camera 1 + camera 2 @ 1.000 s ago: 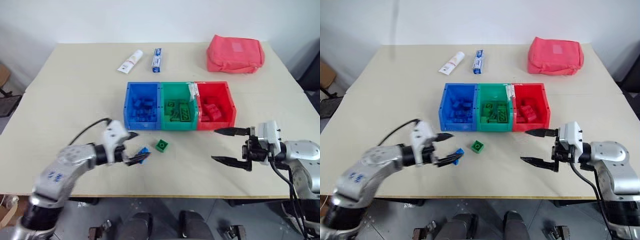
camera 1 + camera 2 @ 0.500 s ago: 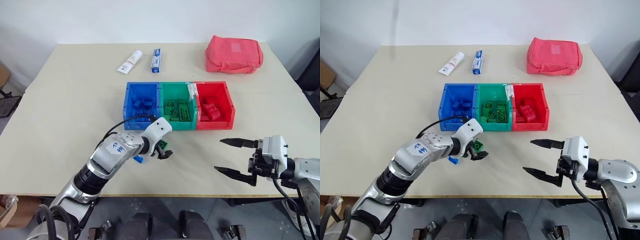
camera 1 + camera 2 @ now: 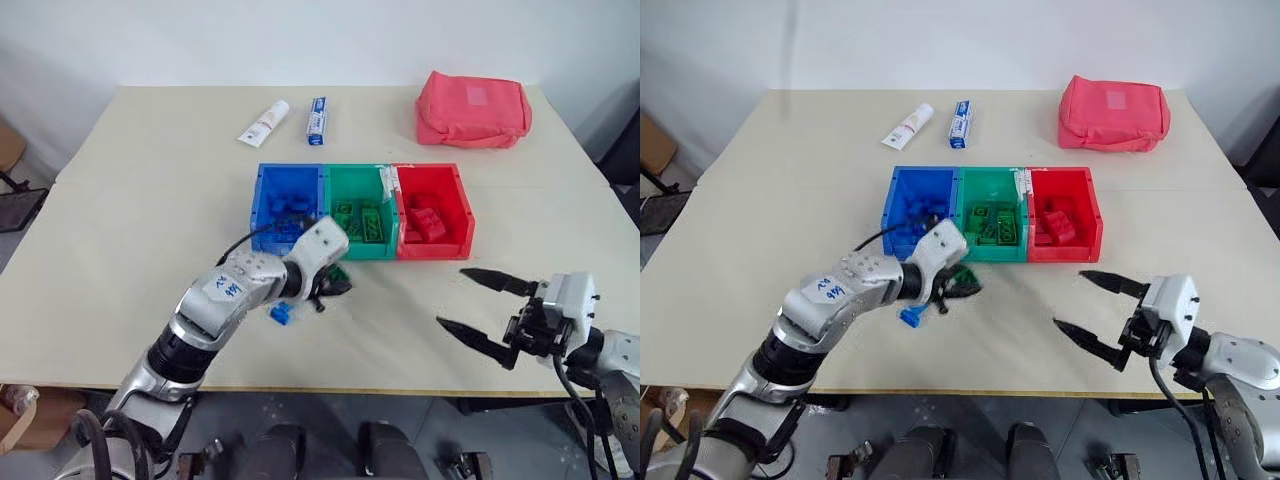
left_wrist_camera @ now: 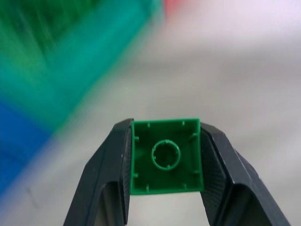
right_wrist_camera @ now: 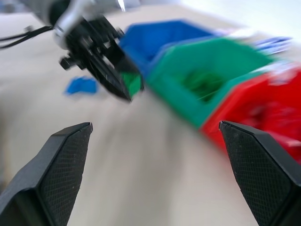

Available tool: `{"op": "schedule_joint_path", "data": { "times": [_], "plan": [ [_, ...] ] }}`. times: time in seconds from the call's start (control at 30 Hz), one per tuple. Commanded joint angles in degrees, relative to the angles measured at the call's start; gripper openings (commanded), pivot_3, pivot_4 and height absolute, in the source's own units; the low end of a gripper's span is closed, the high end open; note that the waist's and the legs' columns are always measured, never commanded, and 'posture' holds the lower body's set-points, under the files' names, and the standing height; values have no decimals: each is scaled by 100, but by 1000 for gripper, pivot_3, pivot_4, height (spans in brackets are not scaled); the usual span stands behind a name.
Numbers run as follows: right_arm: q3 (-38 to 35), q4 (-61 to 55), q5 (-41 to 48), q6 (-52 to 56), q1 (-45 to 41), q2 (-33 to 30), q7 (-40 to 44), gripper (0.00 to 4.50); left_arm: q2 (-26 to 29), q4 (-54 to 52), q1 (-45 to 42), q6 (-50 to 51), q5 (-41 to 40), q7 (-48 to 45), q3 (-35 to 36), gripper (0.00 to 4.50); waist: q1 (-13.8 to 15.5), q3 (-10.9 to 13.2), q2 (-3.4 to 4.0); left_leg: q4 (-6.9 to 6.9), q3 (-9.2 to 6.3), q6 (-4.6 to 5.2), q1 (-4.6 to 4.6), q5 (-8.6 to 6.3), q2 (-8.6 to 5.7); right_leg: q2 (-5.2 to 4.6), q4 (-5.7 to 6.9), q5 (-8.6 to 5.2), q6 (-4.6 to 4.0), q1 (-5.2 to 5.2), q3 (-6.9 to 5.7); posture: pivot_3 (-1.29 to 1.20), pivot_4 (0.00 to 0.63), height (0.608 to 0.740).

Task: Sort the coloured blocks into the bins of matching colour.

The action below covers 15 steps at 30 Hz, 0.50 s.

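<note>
Beige table point(image 3: 130, 190) against a plain white wall, with the three joined bins sitting in the middle of the frame: blue bin point(image 3: 262, 210), green bin point(image 3: 337, 243) and red bin point(image 3: 462, 215), all with bricks already in them. Further back there's a white tube point(image 3: 263, 123), a blue tube point(image 3: 316, 120) and a red pouch point(image 3: 473, 108) in the upper right.

So what changed: a second ago the left gripper point(image 4: 165, 160) was wide open over at the lower left, next to a blue brick point(image 3: 281, 314), and a green brick point(image 4: 165, 156) was lying loose on the table in front of the bins. Now that gripper has swung over toward the centre and closed on the green brick. The wrist camera shows it pinched square between the two black fingers, hollow underside facing the lens, lifted off the table just in front of the green bin's front wall.

Blue brick is left on the table, just below and left of the gripper.

Right gripper point(image 3: 478, 307) is at the lower right, jaws spread wide, holding nothing, and it has backed off a bit toward the table edge.

My read: the pick is done and next up is carrying the green one over the wall and dropping it in. After that the blue brick looks like the only stray left.
</note>
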Motion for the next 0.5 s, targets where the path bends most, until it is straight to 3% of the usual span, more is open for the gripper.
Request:
{"op": "schedule_joint_path", "data": {
  "times": [0.03,0.17,0.27,0.5],
  "plan": [
    [-242,-21,167,1,-221,176,-420,4500,-476,653,-491,-1241,343,479,456,1504,24,0,-1,1,2,0,1,0,0,2,-1,1,1,1,-3,0,150,740],
    [-179,-27,107,157,-263,229,-697,4500,-736,2241,-971,-2081,1088,861,166,1504,28,0,0,-4,11,0,5,0,1,7,1,1,2,0,0,0,150,740],
    [-157,-121,130,187,-251,295,-839,4500,-941,2736,-1114,-2519,1110,869,374,1504,34,4,-6,-4,12,1,4,-1,0,28,5,1,3,-4,2,0,150,740],
    [-117,-114,82,134,-280,371,-905,4500,-784,2467,-808,-3282,985,110,544,3707,36,6,-10,-1,10,1,-6,-1,2,31,8,2,3,-15,2,0,150,740]
  ]
}}
